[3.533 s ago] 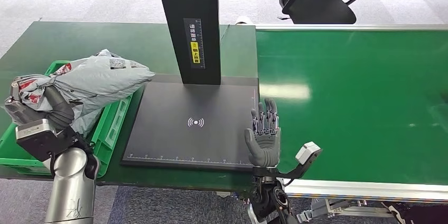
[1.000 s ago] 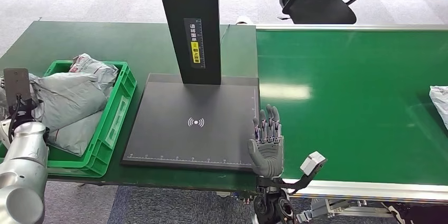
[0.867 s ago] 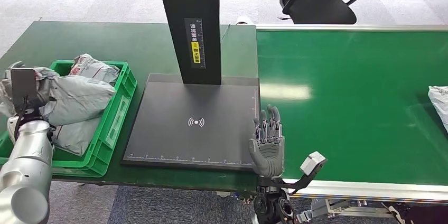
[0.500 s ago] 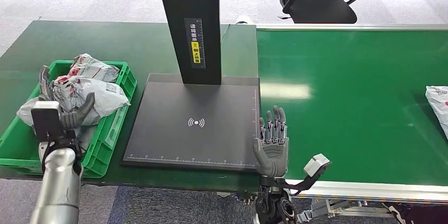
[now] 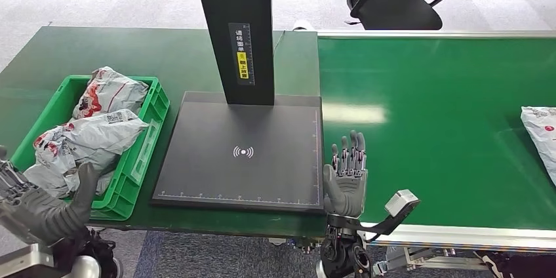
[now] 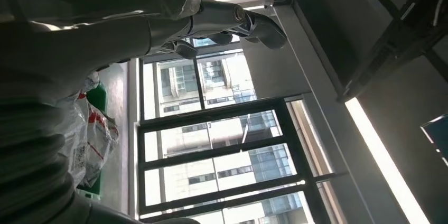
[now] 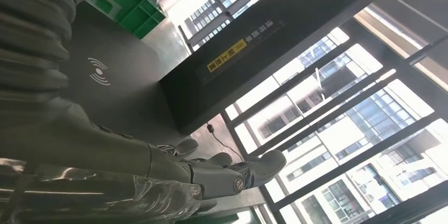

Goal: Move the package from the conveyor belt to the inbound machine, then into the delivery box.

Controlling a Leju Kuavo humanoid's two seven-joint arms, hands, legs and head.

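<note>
Head view: next package (image 5: 541, 137) lies at the belt's (image 5: 433, 120) far right edge, well apart from both hands. Right hand (image 5: 346, 176) spread, empty; left hand (image 5: 39, 209) spread, empty, beside the green box (image 5: 141, 160). Soft, light, slippery bag: grip mid-body. Wrist views: fingers (image 6: 253, 23) (image 7: 259, 166) extended, holding nothing.
</note>
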